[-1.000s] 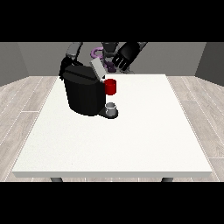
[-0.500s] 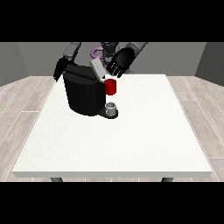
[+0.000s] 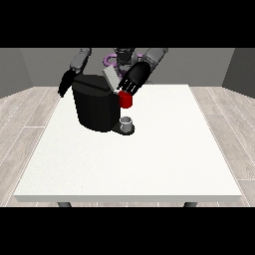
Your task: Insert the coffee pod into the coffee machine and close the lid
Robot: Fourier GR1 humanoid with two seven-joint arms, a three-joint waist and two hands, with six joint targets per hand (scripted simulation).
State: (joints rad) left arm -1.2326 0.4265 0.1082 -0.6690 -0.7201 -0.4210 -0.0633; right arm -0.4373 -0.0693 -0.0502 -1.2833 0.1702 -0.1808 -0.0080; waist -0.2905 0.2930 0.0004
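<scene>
A black coffee machine (image 3: 97, 107) stands on the white table (image 3: 149, 159) at the back left. It has a red front piece (image 3: 125, 99), and a small grey cup (image 3: 127, 123) sits on its base. Its grey lid (image 3: 110, 78) is raised and tilts up to the left. The hand at the view's right (image 3: 134, 78) lies against the lid's right side, fingers stretched down towards the red piece. The hand at the view's left (image 3: 65, 82) hangs beside the machine's left edge with its fingers straight. No coffee pod shows.
A purple ring-shaped thing (image 3: 109, 61) shows behind the machine, close to the robot's body. White tabletop stretches in front of and to the right of the machine, and the floor around it is grey wood.
The hand at the view's right has moved left and down onto the lid. The lid leans the same as before. The hand at the view's left has dropped along the machine's side.
</scene>
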